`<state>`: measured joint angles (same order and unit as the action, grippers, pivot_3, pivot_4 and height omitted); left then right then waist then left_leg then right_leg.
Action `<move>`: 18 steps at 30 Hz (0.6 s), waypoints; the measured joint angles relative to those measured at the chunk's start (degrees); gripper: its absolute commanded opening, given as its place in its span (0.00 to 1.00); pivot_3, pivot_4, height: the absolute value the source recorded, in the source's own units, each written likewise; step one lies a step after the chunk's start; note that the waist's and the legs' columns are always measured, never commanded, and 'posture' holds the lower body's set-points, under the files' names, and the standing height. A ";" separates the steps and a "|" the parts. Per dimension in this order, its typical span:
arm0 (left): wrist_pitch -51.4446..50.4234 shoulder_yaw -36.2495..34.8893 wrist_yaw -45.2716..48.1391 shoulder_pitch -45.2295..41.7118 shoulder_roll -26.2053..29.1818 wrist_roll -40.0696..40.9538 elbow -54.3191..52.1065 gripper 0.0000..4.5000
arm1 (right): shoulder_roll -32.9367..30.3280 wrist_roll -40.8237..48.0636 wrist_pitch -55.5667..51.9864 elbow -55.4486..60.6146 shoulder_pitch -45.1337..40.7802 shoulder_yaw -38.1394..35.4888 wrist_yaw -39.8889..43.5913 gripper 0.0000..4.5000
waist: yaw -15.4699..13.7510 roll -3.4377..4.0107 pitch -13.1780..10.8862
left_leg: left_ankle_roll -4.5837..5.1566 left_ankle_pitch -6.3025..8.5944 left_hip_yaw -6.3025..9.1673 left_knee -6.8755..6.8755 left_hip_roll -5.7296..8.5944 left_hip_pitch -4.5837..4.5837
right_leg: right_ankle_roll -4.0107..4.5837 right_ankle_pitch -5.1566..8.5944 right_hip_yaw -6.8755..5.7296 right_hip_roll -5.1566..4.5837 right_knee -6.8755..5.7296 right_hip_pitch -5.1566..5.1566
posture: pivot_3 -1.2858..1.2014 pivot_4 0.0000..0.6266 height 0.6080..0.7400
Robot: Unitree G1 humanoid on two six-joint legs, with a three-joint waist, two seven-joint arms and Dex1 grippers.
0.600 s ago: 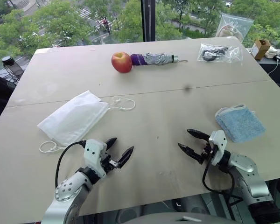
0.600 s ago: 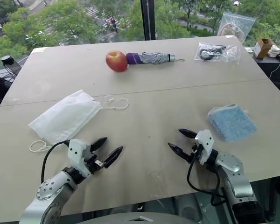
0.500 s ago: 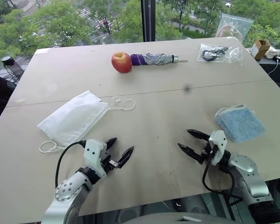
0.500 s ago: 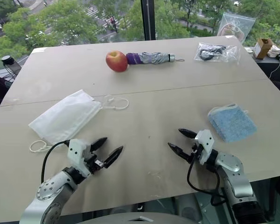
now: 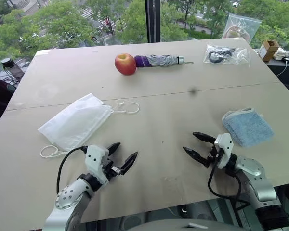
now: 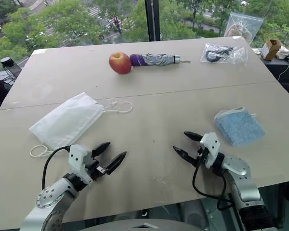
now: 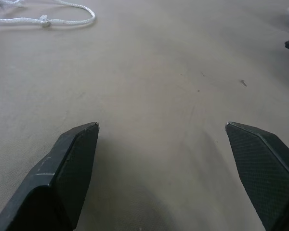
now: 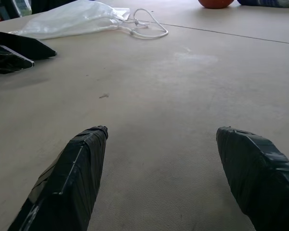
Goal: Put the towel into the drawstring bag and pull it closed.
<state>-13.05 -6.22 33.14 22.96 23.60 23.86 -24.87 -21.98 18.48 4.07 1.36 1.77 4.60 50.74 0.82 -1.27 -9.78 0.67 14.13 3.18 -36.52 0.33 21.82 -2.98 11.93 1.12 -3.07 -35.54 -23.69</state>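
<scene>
A: Two grippers over the near edge of the beige table (image 5: 183, 110), both empty. The left gripper (image 5: 122, 156) has its black fingers spread wide above bare tabletop, and the right gripper (image 5: 196, 145) has its fingers spread wide too, nothing between them.

B: Where is the towel?

A: The light-blue towel (image 5: 247, 126) lies flat on the table's right side, just beyond the right gripper's wrist and apart from its fingertips. The white drawstring bag (image 5: 76, 121) lies flat on the left side, beyond the left gripper; one cord loop (image 5: 126, 106) trails from its far corner toward the table's middle, another (image 5: 50, 151) curls at its near corner, close to the left arm's black cable.

B: Anything else on the table?

A: At the far side a red apple (image 5: 125, 64) sits touching the purple end of a folded grey umbrella (image 5: 160, 60). Farther right lies a clear plastic bag (image 5: 226, 54) with dark contents, with another clear bag (image 5: 242, 26) standing behind it and a small cardboard box (image 5: 269, 49) off the table's right corner.
</scene>
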 measured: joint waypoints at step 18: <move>6.14 -6.96 -17.41 -9.64 -4.19 -12.30 9.70 0.97 | 0.60 8.57 -9.26 8.87 -4.36 2.16 3.96 0.85 | -0.06 0.06 -0.10 | 0.00 -0.01 0.20 -0.20 -0.08 0.04 | 0.03 -0.04 -0.13 0.21 -0.30 -0.01 | 0.52 0.24 1.00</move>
<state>-6.91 -13.18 15.73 13.32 19.41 11.56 -15.16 -21.38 27.05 -5.19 10.22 -2.59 6.75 54.70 0.76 -1.21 -9.88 0.67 14.12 3.38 -36.71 0.26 21.85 -2.95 11.89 0.98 -2.86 -35.84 -23.70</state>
